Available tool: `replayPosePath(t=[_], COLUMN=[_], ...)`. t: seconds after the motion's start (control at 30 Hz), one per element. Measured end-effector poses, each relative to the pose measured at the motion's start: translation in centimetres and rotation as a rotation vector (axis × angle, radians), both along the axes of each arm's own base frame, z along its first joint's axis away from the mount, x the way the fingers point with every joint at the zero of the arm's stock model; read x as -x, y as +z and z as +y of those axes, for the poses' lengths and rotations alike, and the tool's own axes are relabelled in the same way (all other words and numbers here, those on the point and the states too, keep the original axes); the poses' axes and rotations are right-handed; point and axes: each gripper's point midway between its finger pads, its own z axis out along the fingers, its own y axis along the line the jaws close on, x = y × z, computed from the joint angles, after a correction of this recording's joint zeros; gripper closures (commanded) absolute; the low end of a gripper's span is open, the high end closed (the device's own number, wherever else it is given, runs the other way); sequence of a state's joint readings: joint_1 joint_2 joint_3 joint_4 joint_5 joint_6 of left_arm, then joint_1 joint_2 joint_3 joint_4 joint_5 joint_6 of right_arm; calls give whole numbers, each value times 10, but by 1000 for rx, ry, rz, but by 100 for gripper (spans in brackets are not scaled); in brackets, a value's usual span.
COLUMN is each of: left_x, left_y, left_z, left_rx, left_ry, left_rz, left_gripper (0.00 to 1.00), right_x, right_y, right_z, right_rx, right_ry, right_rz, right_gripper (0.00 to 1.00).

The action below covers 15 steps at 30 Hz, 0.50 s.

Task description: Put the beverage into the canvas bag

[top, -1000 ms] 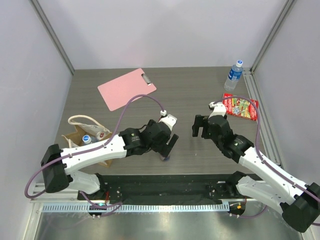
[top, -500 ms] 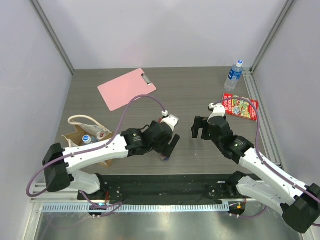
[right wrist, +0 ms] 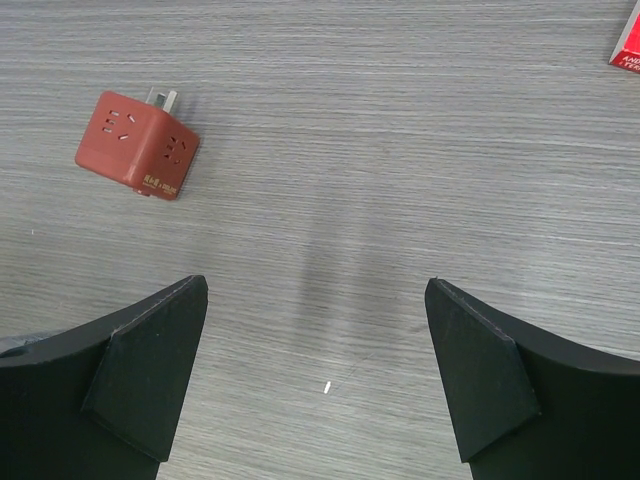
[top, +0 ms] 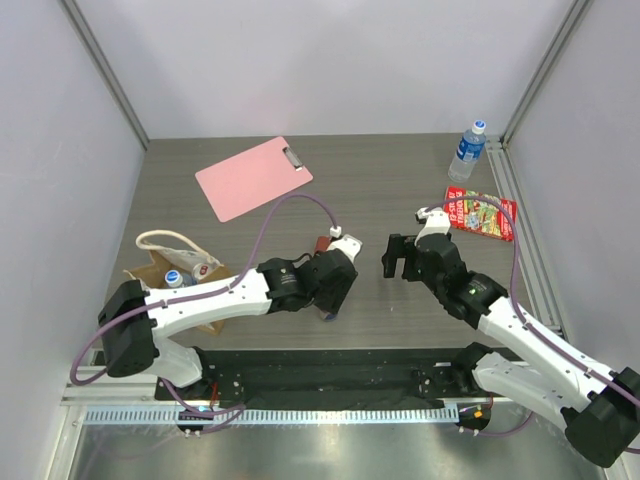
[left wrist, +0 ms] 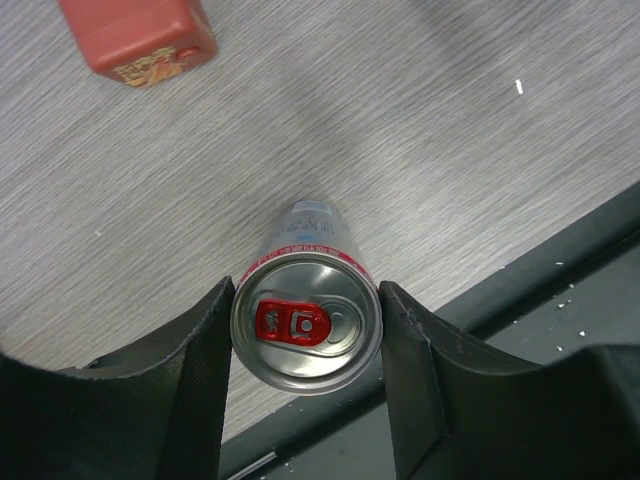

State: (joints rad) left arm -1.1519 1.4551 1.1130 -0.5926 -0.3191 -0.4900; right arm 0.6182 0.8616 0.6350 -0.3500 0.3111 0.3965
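Silver red-tabbed beverage can [left wrist: 306,322], label illegible, tight between left jaws; right jaws wide.

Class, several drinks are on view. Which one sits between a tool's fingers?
The silver can with the red tab, gripped by the left tool. The water bottle stands alone far right; another bottle sits in the bag.

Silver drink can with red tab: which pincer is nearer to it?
Left. The left pincer grips the silver drink can on both sides; the right pincer hangs open over the grey table, away from it.
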Motion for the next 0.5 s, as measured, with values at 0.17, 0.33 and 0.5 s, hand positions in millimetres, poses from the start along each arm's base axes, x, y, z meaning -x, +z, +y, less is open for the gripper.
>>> replayPosePath(t=[0.17, 0.33, 0.5], left_x=[-3, -10, -28], left_y=[2, 20, 61], left_z=[10, 22, 37], left_rx=[-40, -78, -92], left_ry=[31, 84, 160], left_rz=[-14, -52, -131], left_gripper=[100, 100, 100], right_x=[0, 1, 1], right_y=[1, 1, -1], right_z=[1, 4, 8], right_rx=[-4, -11, -24], right_ry=[4, 18, 35], right_rz=[-3, 1, 1], right_gripper=[4, 4, 4])
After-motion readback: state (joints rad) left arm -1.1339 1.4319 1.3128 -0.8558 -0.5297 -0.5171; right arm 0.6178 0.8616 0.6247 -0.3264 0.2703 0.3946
